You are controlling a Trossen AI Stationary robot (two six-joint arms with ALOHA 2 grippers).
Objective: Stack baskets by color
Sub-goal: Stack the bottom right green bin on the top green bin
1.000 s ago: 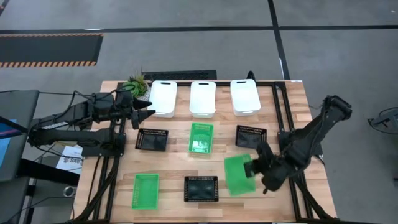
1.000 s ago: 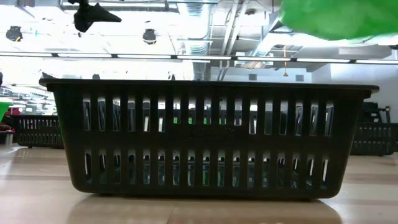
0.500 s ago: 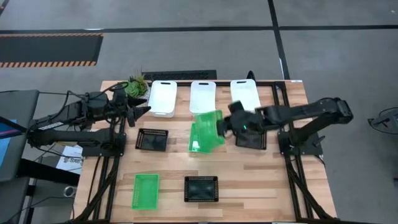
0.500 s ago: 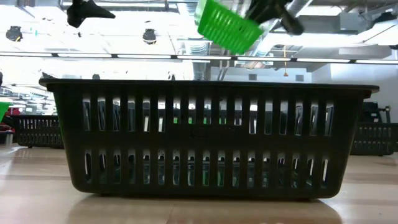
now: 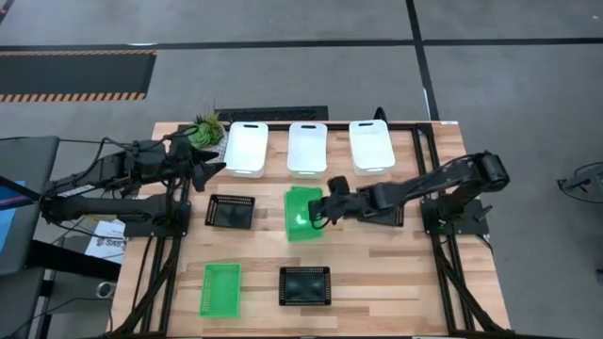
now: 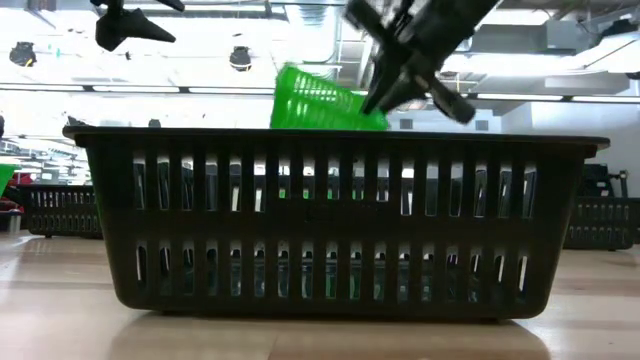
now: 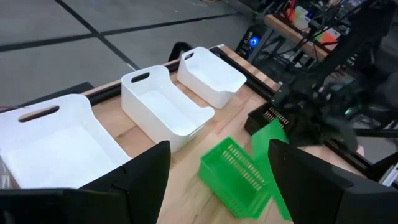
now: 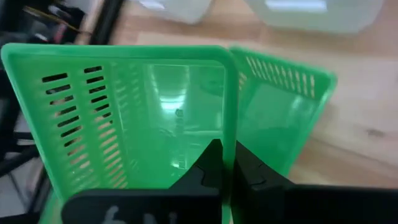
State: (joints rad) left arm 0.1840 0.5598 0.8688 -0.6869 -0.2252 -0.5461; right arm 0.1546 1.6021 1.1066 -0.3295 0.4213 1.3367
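Note:
My right gripper [image 5: 325,209] is shut on a green basket [image 5: 301,215] and holds it tilted over a second green basket [image 8: 280,112] at the table's middle. A third green basket [image 5: 220,288] lies near left. Three white baskets [image 5: 308,148] stand in a row along the far edge. Black baskets rest at mid left [image 5: 231,212], near middle [image 5: 304,285] and mid right [image 5: 382,205], the last partly under my right arm. My left gripper [image 5: 215,170] hangs open in the air at the far left. My right gripper holds the green basket by one side wall [image 8: 227,124], with one finger inside the basket and one outside. The fingers come from the table's right, slanting down. The basket [image 6: 320,100] is tilted above the other green basket; whether the two touch I cannot tell.
A small potted plant [image 5: 203,129] stands at the far left corner beside my left gripper. Bare wood lies near right [image 5: 386,273]. In the low view the near black basket [image 6: 335,220] fills the foreground.
My right gripper has carried the green basket from the table's near right toward the far edge and the left, then down over the middle green basket. The basket has turned only a little on the way and stays tilted.

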